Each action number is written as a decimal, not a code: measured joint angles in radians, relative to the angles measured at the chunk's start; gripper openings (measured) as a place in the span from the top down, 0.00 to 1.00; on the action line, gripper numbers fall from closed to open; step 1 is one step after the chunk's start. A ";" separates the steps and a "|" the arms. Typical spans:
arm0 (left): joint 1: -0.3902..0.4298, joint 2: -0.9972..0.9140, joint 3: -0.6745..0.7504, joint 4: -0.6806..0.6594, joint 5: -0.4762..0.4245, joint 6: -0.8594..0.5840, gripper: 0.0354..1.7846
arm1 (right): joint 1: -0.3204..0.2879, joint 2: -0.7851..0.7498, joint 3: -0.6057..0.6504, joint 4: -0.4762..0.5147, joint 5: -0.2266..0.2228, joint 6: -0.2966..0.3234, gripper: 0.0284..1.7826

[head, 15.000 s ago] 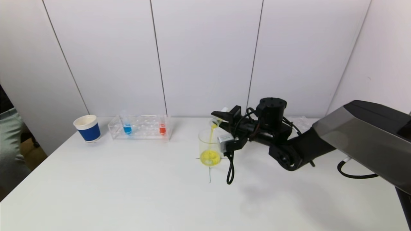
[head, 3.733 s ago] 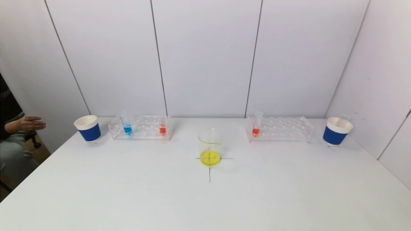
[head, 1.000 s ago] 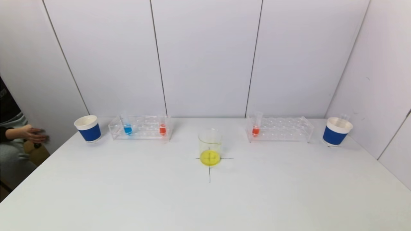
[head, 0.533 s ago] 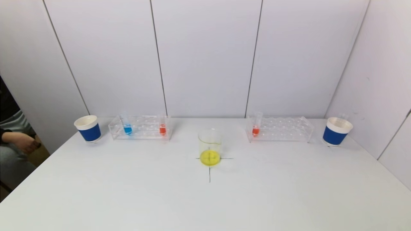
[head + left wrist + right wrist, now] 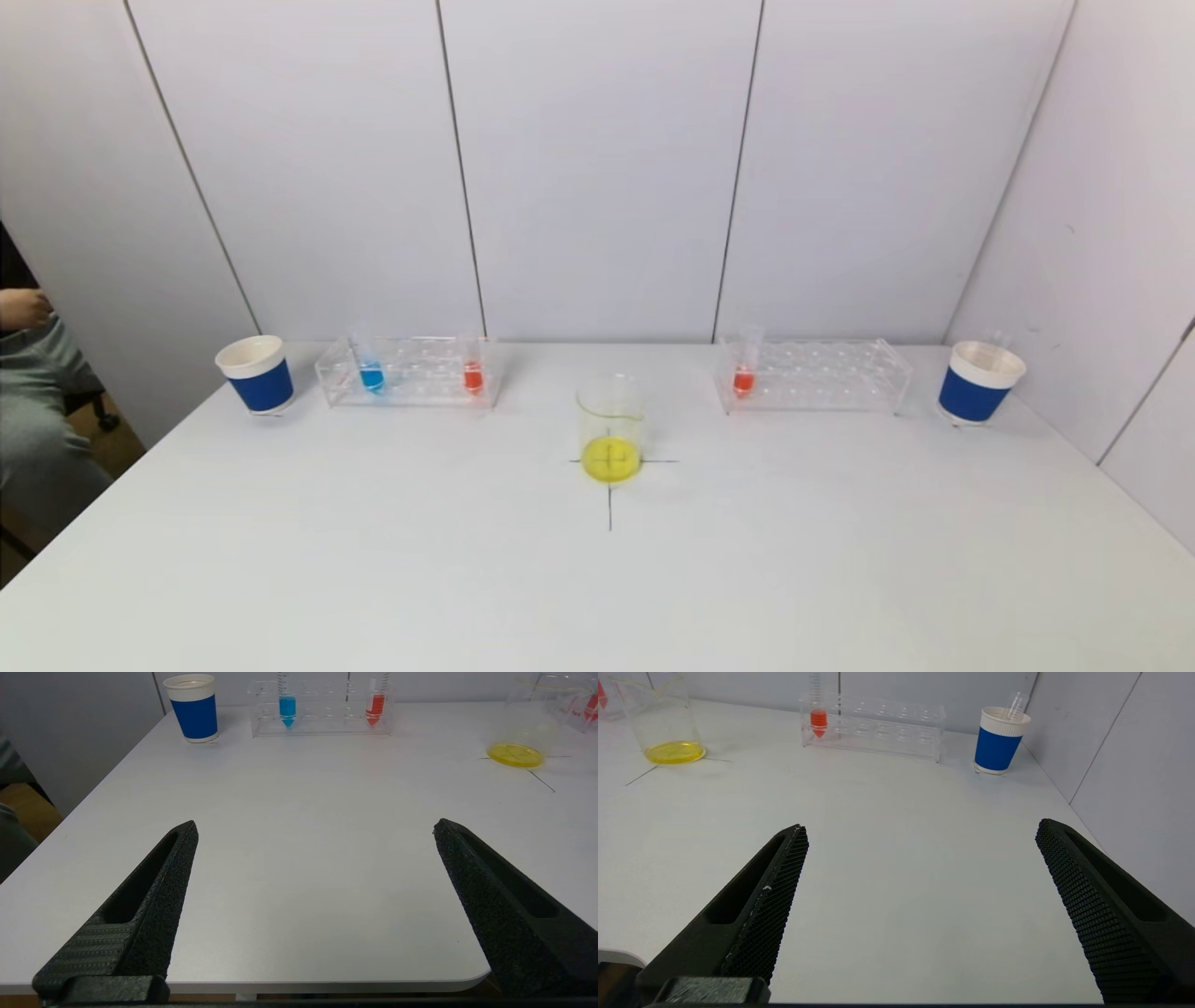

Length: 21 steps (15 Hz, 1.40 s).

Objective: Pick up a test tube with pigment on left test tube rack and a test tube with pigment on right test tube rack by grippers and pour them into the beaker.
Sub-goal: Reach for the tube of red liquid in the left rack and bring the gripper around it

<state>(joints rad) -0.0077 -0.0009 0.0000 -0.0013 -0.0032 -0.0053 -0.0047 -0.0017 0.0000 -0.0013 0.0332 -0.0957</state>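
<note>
The clear beaker (image 5: 611,420) stands mid-table on a black cross, with yellow liquid (image 5: 611,458) at its bottom. On the left rack (image 5: 411,371) stand a blue-filled tube (image 5: 371,375) and a red-filled tube (image 5: 472,375). The right rack (image 5: 812,375) holds one red-filled tube (image 5: 743,378). Neither arm shows in the head view. My left gripper (image 5: 315,828) hangs open over the near table edge, far from the left rack (image 5: 322,707). My right gripper (image 5: 921,828) is open too, well short of the right rack (image 5: 873,721). Nothing sits between either pair of fingers.
A blue paper cup (image 5: 256,374) stands left of the left rack. Another blue cup (image 5: 977,383), with an empty tube (image 5: 1016,704) leaning in it, stands by the right wall. A seated person (image 5: 33,392) is at the far left, beside the table.
My right arm has drawn back from the beaker, and the person at the far left has moved: the hand has drawn back and up, away from the table. The tube I poured from now leans empty in the right cup; the other tubes, racks, beaker and cups stand as before.
</note>
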 joint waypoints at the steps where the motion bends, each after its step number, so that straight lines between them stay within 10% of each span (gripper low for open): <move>1: 0.000 0.000 0.000 0.000 0.000 0.000 0.01 | 0.000 0.000 0.000 0.000 0.000 0.000 0.00; 21: 0.000 0.000 -0.031 0.010 -0.004 0.010 0.01 | 0.000 0.000 0.000 0.000 0.000 0.000 0.01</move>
<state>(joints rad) -0.0077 -0.0009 -0.0306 0.0091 -0.0070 0.0043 -0.0047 -0.0013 0.0000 -0.0013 0.0330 -0.0957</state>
